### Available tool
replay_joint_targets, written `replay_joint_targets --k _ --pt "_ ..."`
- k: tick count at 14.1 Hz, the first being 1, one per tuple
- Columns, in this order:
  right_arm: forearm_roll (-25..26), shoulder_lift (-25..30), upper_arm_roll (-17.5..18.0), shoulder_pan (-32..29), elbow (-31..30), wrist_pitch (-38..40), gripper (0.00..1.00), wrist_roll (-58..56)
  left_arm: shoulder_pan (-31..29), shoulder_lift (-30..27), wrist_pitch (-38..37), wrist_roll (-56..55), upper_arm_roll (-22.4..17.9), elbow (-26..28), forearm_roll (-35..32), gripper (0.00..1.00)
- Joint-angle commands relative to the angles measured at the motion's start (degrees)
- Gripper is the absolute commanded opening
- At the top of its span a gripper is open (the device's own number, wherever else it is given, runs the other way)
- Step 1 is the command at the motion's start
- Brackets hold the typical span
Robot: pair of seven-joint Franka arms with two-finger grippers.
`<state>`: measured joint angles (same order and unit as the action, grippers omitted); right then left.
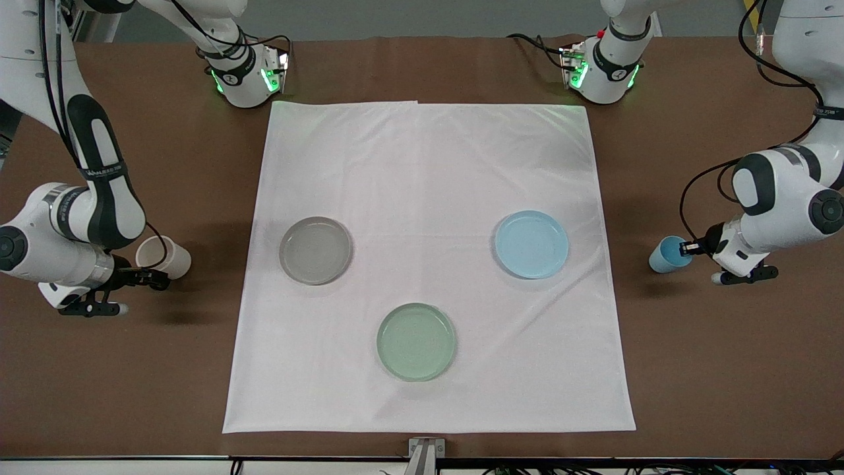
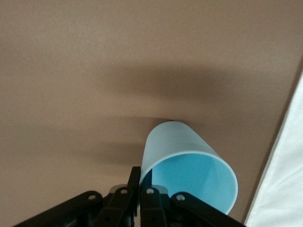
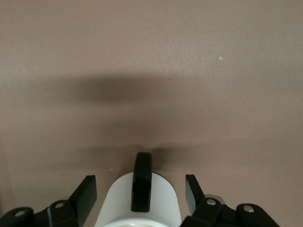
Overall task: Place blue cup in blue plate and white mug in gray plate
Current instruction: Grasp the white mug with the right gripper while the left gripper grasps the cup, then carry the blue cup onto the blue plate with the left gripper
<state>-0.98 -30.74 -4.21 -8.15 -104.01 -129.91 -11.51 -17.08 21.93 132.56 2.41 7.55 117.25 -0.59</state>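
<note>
The blue cup [image 1: 667, 254] is tilted over the brown table at the left arm's end, off the cloth, its open mouth toward my left gripper [image 1: 689, 248]. In the left wrist view the left gripper [image 2: 141, 177] is shut on the blue cup's [image 2: 180, 142] rim, one finger inside and one outside. The white mug [image 1: 165, 257] stands upright on the brown table at the right arm's end. My right gripper [image 1: 157, 267] is open around it. In the right wrist view the right gripper [image 3: 139, 189] straddles the mug [image 3: 118, 203], dark handle up. The blue plate [image 1: 531, 244] and gray plate [image 1: 315, 250] sit on the cloth.
A white cloth [image 1: 428, 165] covers the middle of the brown table. A pale green plate [image 1: 416, 341] sits on it nearer the front camera than the other two plates. Both arm bases stand at the table's top edge.
</note>
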Motion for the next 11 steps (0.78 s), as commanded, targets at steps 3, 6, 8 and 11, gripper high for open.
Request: replay_joint_targets --k 3,6,8,11 --pt "0.5 0.3 0.9 -0.9 -1.3 -0.4 0.65 -0.7 0.1 -7.2 -6.8 -3.2 5.3 0.2 0.9 0.0" --pt "0.5 0.3 0.9 -0.7 -1.1 -0.4 0.49 -0.7 0.1 -9.0 -10.2 -12.1 13.5 -0.2 0.9 0.0" --pt "0.5 0.3 0.9 -0.7 -1.0 -0.5 0.4 -0.7 0.5 -8.1 -10.3 -18.6 18.2 0.1 0.9 0.0" --pt "0.4 0.3 0.9 -0.9 -1.0 -0.5 0.29 -0.7 4.1 -6.4 -10.0 -32.3 22.4 0.1 0.9 0.0"
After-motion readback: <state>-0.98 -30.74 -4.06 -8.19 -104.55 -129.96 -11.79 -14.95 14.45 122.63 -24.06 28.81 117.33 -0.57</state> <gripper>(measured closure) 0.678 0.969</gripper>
